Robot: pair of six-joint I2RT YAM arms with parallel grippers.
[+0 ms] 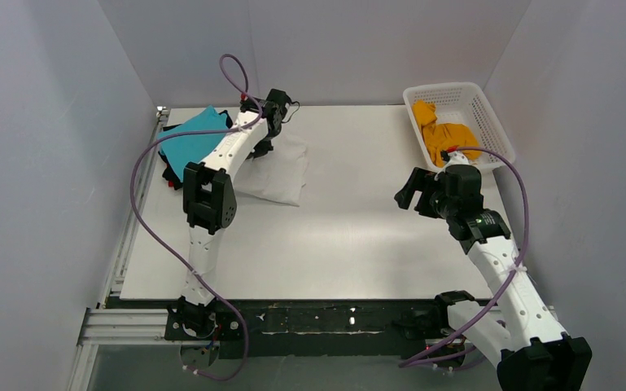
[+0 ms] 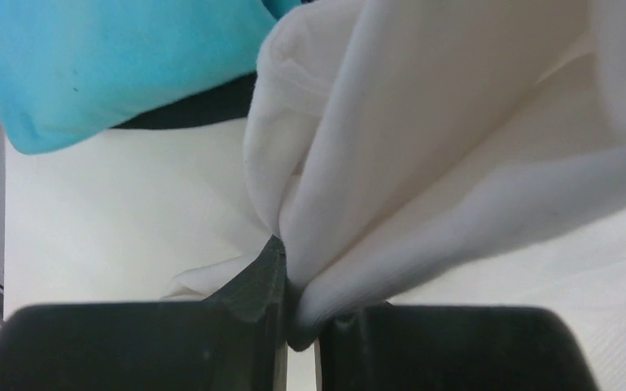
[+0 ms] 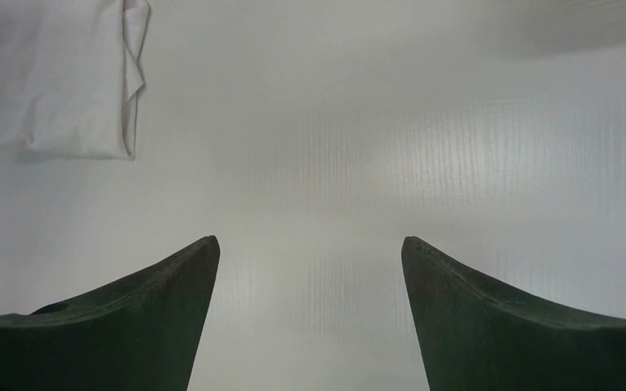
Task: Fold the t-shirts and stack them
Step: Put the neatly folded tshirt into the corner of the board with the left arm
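The folded white t-shirt lies at the back left of the table. My left gripper is shut on a bunched fold of it, at its far edge beside the stack. The teal t-shirt tops a stack with black and a bit of red cloth under it; teal shows close in the left wrist view. An orange t-shirt lies in the white basket. My right gripper is open and empty above bare table; the white shirt's corner shows far left.
Grey walls close in the table on the left, back and right. The basket stands at the back right corner. A metal rail runs along the table's left edge.
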